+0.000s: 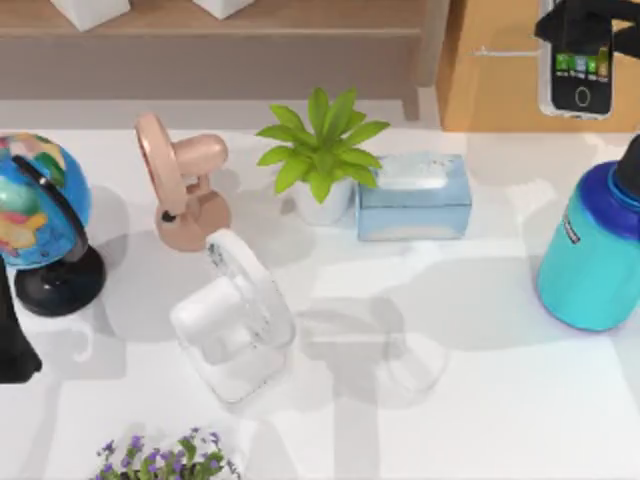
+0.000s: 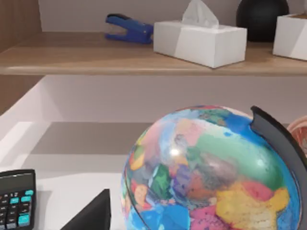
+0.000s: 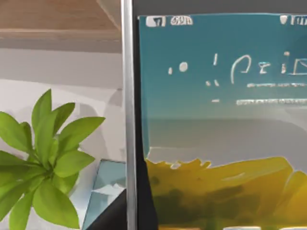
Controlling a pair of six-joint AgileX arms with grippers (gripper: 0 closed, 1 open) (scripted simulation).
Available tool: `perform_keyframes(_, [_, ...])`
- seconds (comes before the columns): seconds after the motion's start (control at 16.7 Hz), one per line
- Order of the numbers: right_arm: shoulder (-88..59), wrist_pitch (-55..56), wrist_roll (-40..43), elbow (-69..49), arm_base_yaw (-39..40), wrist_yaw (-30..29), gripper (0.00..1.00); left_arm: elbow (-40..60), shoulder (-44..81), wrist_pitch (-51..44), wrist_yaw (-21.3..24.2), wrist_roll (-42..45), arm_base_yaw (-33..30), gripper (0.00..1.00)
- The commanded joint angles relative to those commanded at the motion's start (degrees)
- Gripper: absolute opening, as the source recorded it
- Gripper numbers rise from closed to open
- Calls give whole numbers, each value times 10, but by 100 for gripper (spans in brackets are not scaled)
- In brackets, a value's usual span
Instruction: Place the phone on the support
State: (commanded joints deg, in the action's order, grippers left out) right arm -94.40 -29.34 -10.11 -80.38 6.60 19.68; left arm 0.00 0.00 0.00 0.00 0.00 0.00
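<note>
The phone hangs upright at the top view's far right, high over the table, its screen of app icons and round home button facing up. My right gripper is shut on its upper end. In the right wrist view the phone is very close, showing its silver edge. A white desk fan stands left of the table's middle, and a pink desk fan of similar shape sits behind it. My left arm is parked at the table's left edge beside the globe.
A globe stands at the left, with a potted plant and a blue tissue box at the back middle. A teal bottle is at the right, purple flowers at the front. A calculator lies near the globe.
</note>
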Motion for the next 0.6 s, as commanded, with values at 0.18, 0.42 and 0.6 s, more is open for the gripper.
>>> perform_keyframes(0.18, [33,52,121,52,-156,87,0,0,0,0,0,0,0,100])
perform_keyframes(0.42, [79,118,273,153,-349,212,0,0,0,0,0,0,0,100])
perform_keyframes(0.6, [110,165,371,236,-462,296,0,0,0,0,0,0,0,100])
